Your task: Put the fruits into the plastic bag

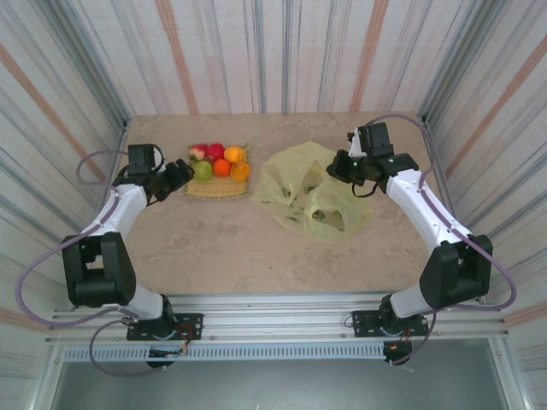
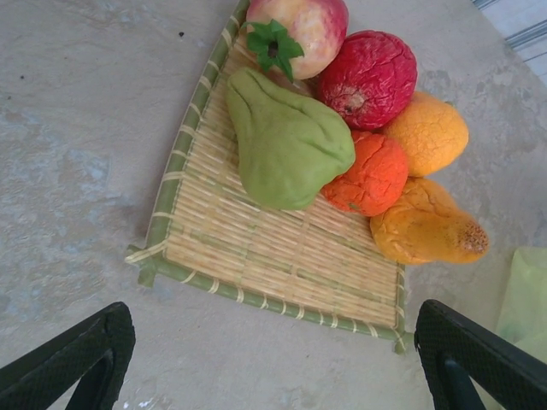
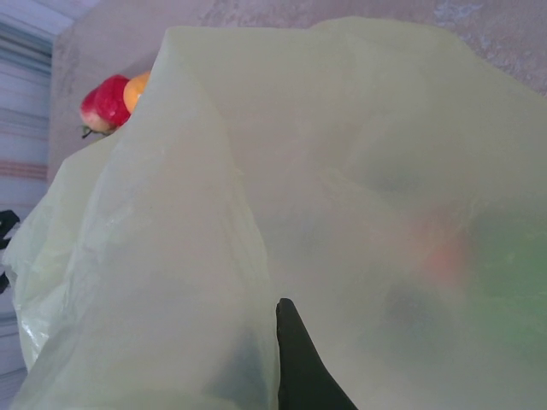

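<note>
My left claw [image 2: 272, 323] hangs spread wide and empty by the left edge of the woven mat [image 2: 282, 256]. My right claw [image 1: 339, 167] is clenched, and I judge it pinches the rim of the plastic bag [image 1: 309, 195], which lies just right of the mat. The fruits [image 1: 220, 161] crowd the mat's far half, all touching — the green one [image 2: 286, 141] leans on an orange one [image 2: 369, 175]. Closing on one fruit could shove its neighbours off the mat, and a low finger could catch the mat's raised border and drag it. The film is limp — its mouth may sag shut. Bare table lies left of and nearer than the mat; the wall stands not far behind it.
</note>
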Robot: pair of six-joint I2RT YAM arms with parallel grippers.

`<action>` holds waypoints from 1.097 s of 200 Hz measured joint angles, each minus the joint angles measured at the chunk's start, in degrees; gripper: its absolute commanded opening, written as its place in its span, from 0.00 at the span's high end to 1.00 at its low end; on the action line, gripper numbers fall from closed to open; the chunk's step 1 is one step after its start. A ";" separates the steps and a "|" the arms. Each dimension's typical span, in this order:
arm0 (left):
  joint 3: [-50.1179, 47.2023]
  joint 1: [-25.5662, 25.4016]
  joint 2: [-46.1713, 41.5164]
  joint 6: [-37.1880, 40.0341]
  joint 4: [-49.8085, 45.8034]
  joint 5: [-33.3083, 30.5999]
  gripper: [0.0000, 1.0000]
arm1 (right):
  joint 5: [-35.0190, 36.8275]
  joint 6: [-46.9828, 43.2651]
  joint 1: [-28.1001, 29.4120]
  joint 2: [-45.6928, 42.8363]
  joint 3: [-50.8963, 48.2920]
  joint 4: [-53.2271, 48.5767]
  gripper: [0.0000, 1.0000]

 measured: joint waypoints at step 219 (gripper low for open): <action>15.15 -3.06 20.04 -2.40 -0.70 -0.11 0.11 | 1.73 1.36 3.08 -1.51 -1.20 1.01 1.00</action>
